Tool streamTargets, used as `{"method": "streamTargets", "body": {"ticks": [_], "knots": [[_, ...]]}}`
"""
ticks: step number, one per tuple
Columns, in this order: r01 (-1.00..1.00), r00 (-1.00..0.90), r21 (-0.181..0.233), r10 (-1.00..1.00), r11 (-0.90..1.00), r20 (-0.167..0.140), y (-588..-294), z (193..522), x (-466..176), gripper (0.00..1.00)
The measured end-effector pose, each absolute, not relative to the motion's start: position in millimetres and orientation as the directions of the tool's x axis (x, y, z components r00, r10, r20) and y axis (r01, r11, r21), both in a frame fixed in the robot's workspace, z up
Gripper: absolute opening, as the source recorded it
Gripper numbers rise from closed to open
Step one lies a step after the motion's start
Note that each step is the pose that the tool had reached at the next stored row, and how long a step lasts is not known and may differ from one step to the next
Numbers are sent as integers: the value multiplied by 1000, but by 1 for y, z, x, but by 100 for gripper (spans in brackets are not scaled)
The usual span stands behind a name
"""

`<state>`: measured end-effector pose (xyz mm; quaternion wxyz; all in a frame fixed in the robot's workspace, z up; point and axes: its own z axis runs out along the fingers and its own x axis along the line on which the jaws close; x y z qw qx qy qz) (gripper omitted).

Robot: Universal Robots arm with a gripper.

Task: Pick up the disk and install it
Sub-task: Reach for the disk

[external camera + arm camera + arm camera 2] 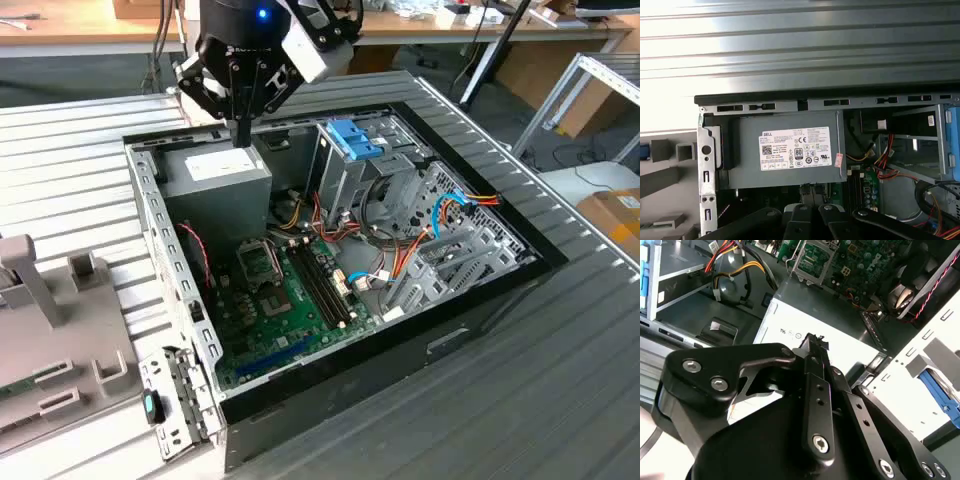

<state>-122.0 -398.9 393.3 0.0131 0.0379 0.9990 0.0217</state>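
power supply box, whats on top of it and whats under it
The power supply box carries a white label on top, and the hand hangs just over it, shut and empty. Contact cannot be told. What lies under the box is covered by it.

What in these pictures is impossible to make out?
- Second wrist view: the black gripper covers much of the white label on the grey power-supply box.
- First wrist view: a blue plastic part is cut off by the picture's edge.
- Exterior view: the black robot arm is cut off by the top edge.
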Motion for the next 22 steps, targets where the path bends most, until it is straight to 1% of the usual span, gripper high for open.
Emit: {"method": "streamTargets", "body": {"ticks": [13,22], "knots": [[75,-997,44,76,996,-24,-399,393,-122,11],[75,-997,44,76,996,-24,-399,393,-139,11]]}}
